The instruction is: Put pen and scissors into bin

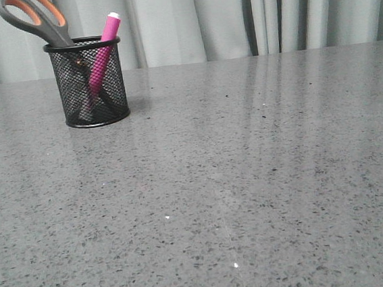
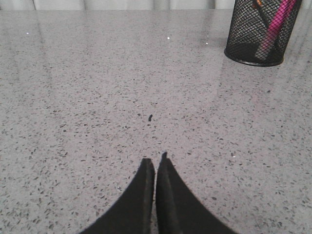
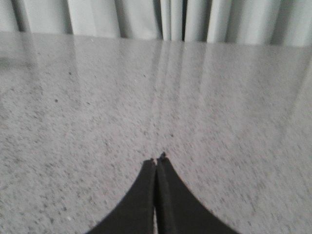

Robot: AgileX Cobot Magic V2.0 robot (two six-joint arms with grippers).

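Pen [image 1: 102,57] & scissors [image 1: 38,19] standing in bin [image 1: 93,105] on bench [image 1: 249,178]. L claw [image 2: 156,163] pressed together, holding nothing. R claw [image 3: 157,158] likewise pressed together, empty.

I find nothing to read anywhere in my views; no lettering, brand, number or sign shows on the pen [image 1: 102,57], the scissors [image 1: 35,17], the bin [image 1: 91,85] or the table [image 1: 249,178]; every surface is unmarked.
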